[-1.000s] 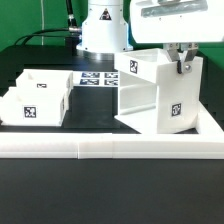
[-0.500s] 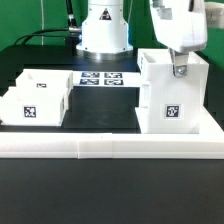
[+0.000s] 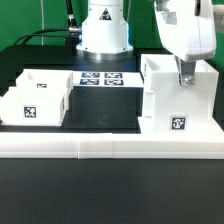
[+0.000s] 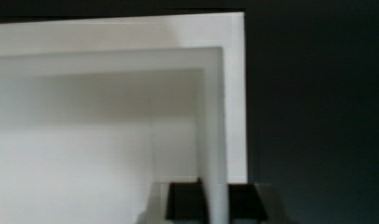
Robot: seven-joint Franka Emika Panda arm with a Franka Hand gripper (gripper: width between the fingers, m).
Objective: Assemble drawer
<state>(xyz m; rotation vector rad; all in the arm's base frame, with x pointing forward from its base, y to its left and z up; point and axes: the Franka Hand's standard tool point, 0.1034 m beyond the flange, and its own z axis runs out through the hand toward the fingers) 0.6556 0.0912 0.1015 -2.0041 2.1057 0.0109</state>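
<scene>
**Gripper and housing.** The gripper [image 3: 182,76] points straight down, its jaws nearly closed on one thin upper wall of the housing [image 3: 172,100]. The wrist view shows that wall's edge running between the two dark fingers [image 4: 182,204], so the gap is only as wide as the panel. Pinching a wall from above probably lets the arm slide or turn the whole box without lifting it.

**Position.** The housing stands upright with its tagged face toward the table's [image 3: 100,112] near edge. It sits in the near corner on the exterior view's right, just behind the border rail [image 3: 100,148] that lines that edge. The rail's corner likely serves as a stop against which the box is squared. Contact with the rail cannot be confirmed.

**Remaining parts.** The trays [image 3: 35,100] lie together toward the near corner on the exterior view's left, well apart from the housing and not yet inserted. The marker board [image 3: 100,77] lies flat toward the far edge, before the robot base [image 3: 105,30].
</scene>
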